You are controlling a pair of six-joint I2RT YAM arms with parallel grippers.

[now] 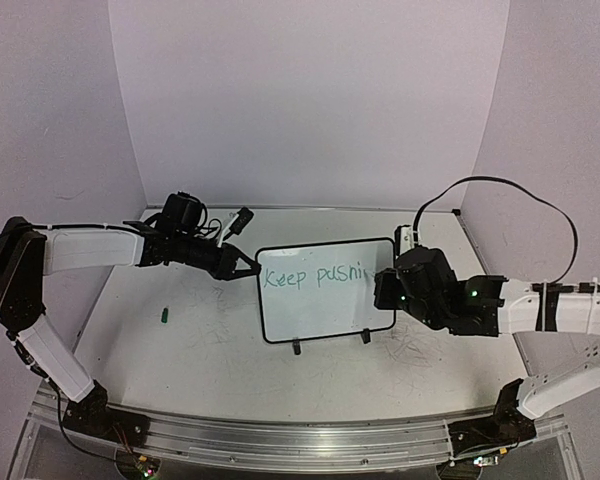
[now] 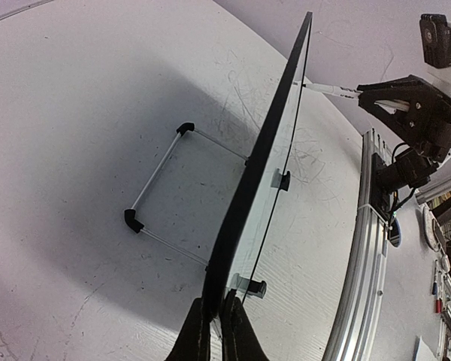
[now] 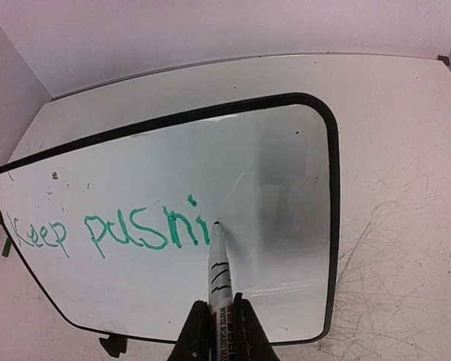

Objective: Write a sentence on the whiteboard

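Starting at the far left, a tiny green piece (image 1: 165,315) lies alone on the white table (image 1: 180,360), too small to identify. Just right of it, the left claw (image 1: 242,268) reaches in level and is pinched narrow on the whiteboard (image 1: 330,318), clamping its left edge. The wrist view shows dark fingers (image 2: 199,335) squeezing the thin black rim edge-on.

The whiteboard stands on edge mid-table between the two arms, on two small black feet (image 1: 297,347). A thin wire stand (image 2: 154,180) with black corner caps props it from behind. It has a glossy white face and rounded corners, with a grey sheen across the right half.

On it sits the sentence (image 3: 109,233) in green, loopy and uneven, on one line. It reads "Keep", then an unfinished word beginning "pus", and the last strokes are hard to read. It runs from the left rim to well past the middle.

The marker (image 3: 216,263) has its tip touching the board right after the last stroke. Its barrel is white with black print, and the lower end is hidden between the fingers. The right claw (image 1: 385,290) is closed tight around that marker, and from above its bulk covers part of the board's right rim. Grey scribbles scuff the table to the right of the board.
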